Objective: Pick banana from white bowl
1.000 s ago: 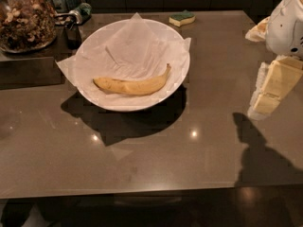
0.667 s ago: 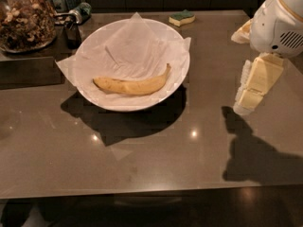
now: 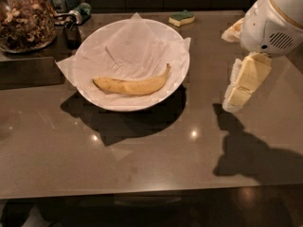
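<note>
A curved yellow banana (image 3: 132, 85) with brown specks lies in the front half of the white bowl (image 3: 177, 46), its stem pointing up to the right. The bowl is lined with crinkled white paper whose corners hang over the rim, and it stands on the brown table at the upper left of centre. My gripper (image 3: 233, 103) hangs from the white arm at the right, pointing down above the table. It is to the right of the bowl, apart from it and from the banana.
A glass jar of nuts (image 3: 22, 20) stands at the far left back. A green and yellow sponge (image 3: 182, 18) lies behind the bowl. Dark small items (image 3: 73, 25) sit between jar and bowl. The table's front edge (image 3: 151, 190) runs across the bottom.
The arm and gripper have moved left, closer to the bowl, and their shadow on the table has shifted left with them. The banana and the bowl have not moved.
</note>
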`<act>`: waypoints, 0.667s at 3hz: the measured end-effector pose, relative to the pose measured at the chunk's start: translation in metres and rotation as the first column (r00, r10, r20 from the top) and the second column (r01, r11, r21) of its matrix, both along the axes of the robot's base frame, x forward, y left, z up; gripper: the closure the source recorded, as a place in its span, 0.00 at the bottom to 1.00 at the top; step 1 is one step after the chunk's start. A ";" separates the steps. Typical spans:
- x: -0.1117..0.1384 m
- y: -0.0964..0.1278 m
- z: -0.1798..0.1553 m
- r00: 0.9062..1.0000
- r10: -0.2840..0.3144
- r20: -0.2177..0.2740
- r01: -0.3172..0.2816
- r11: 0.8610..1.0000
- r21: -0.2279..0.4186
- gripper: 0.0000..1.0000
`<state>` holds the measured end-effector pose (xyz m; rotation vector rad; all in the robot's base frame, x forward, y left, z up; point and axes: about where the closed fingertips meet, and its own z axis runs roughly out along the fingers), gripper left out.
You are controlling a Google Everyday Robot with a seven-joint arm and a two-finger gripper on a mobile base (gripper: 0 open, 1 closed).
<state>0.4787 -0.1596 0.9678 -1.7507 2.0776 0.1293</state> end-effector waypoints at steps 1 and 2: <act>0.022 0.036 -0.007 0.997 0.072 0.001 -0.071 0.994 0.077 0.00; 0.041 0.068 -0.020 0.989 0.147 -0.029 -0.142 0.981 0.134 0.00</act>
